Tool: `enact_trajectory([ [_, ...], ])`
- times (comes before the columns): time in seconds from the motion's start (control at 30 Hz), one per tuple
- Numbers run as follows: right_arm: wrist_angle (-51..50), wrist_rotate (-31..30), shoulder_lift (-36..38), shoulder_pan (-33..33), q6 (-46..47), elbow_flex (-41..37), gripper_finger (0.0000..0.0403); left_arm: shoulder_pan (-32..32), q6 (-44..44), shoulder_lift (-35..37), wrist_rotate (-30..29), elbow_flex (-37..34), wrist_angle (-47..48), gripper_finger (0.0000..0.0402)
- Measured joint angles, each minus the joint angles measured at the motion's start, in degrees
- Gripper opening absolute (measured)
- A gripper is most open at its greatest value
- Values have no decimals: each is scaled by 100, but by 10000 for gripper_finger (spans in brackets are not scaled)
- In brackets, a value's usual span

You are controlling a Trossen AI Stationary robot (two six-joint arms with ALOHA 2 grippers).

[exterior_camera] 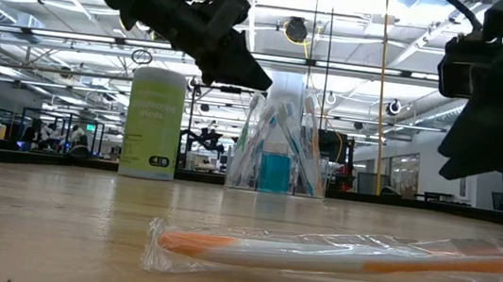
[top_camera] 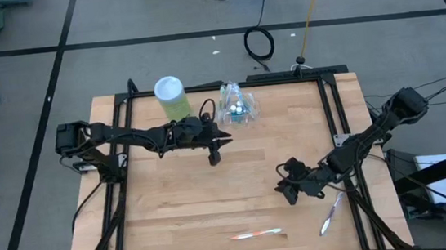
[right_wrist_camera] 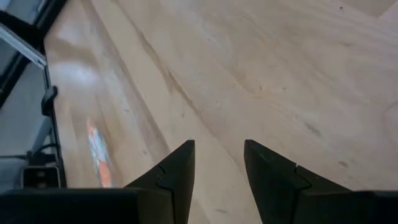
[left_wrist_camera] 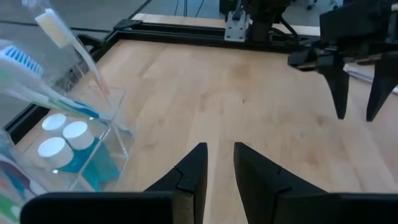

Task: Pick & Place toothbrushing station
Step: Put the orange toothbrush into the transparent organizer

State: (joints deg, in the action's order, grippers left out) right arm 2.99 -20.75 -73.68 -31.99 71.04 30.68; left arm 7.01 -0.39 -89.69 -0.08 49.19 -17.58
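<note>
The toothbrushing station [top_camera: 235,105] is a clear holder standing at the far middle of the table. Upright toothbrushes and white-capped blue tubes [left_wrist_camera: 68,140] stand in it. My left gripper [top_camera: 215,157] hovers open just to the near left of it, with nothing between its fingers [left_wrist_camera: 221,171]. My right gripper [top_camera: 285,191] hangs open over bare wood at the right middle, also with nothing between its fingers [right_wrist_camera: 217,168]. An orange-and-white toothbrush in a clear wrapper [top_camera: 256,234] lies flat near the front edge. A pale toothbrush [top_camera: 330,213] lies at the near right.
A green canister with a white lid [top_camera: 171,97] stands at the far edge, left of the station. Black frame rails [top_camera: 333,122] run along the table's sides. Bare wood lies between the two grippers.
</note>
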Motion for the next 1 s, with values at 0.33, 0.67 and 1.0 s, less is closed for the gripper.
enact_trajectory([
  [0.33, 226, -9, -40, 1, -1280, 0, 130, 0, -9, 0, 3, 0, -9, 86],
  [0.67, 3938, 300, -1566, -430, -3326, 29, 130, -3, -170, 0, 3, 0, 43, 86],
  [1.0, 4943, 301, -3494, -1288, -3721, 262, 130, -2, -314, 0, 3, 0, 102, 86],
])
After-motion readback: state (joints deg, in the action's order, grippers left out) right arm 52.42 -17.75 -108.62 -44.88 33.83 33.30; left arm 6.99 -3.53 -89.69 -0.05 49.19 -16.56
